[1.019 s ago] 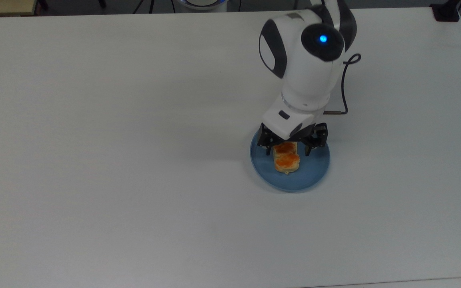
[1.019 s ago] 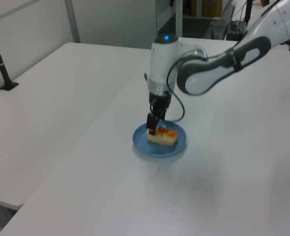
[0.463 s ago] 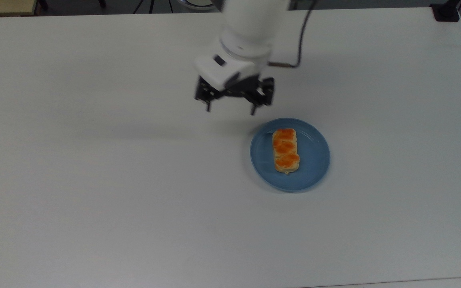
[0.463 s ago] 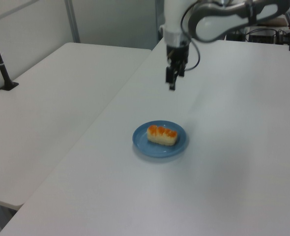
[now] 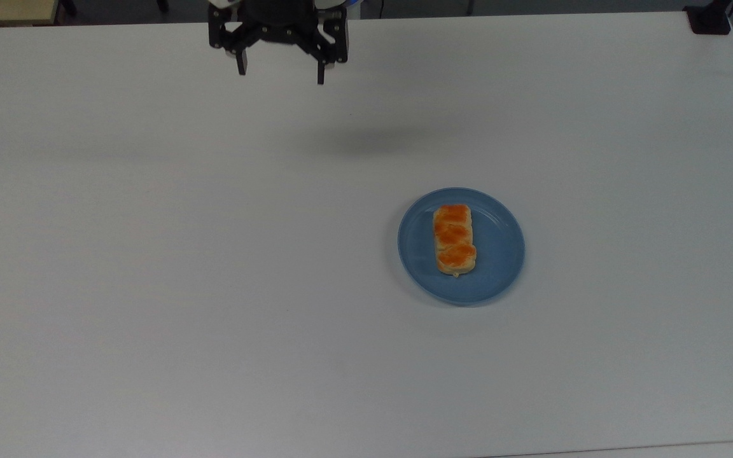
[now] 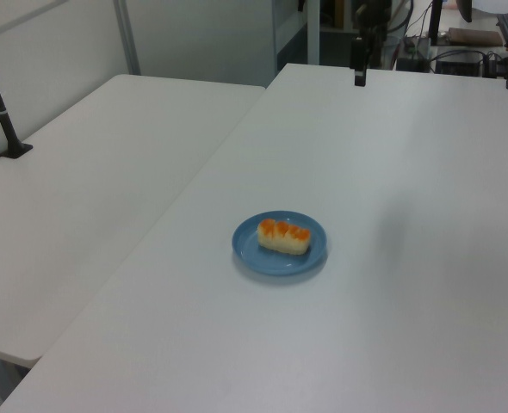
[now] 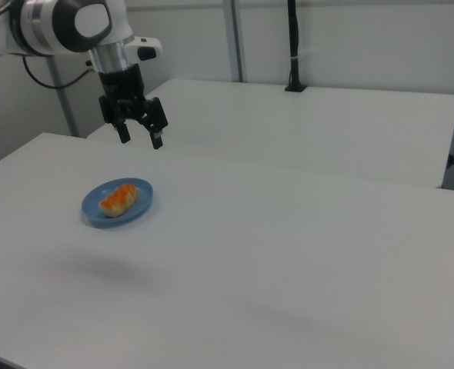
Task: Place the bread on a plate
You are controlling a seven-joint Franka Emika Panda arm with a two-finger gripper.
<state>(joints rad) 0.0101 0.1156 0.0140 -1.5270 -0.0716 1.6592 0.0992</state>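
A wide white tabletop (image 5: 214,254) fills the scene, with a second white table beyond it and pale partition walls behind. The plate (image 5: 500,267), blue and shallow, sits to the right of the tabletop's middle in the top view, well in from every edge, and the bread (image 5: 454,240) lies flat inside it, its long axis pointing toward the far and near edges. The gripper (image 5: 279,71) hangs high over the far edge of the tabletop, well apart from the plate, its fingers spread wide and holding nothing. The bread looks light and probably somewhat soft, with three glossy orange lobes on top that may be slick. If it had to be taken up, the pale long sides at mid-length look the safest hold, squeezed gently across the narrow width. Judged from how things lie, the task looks done.
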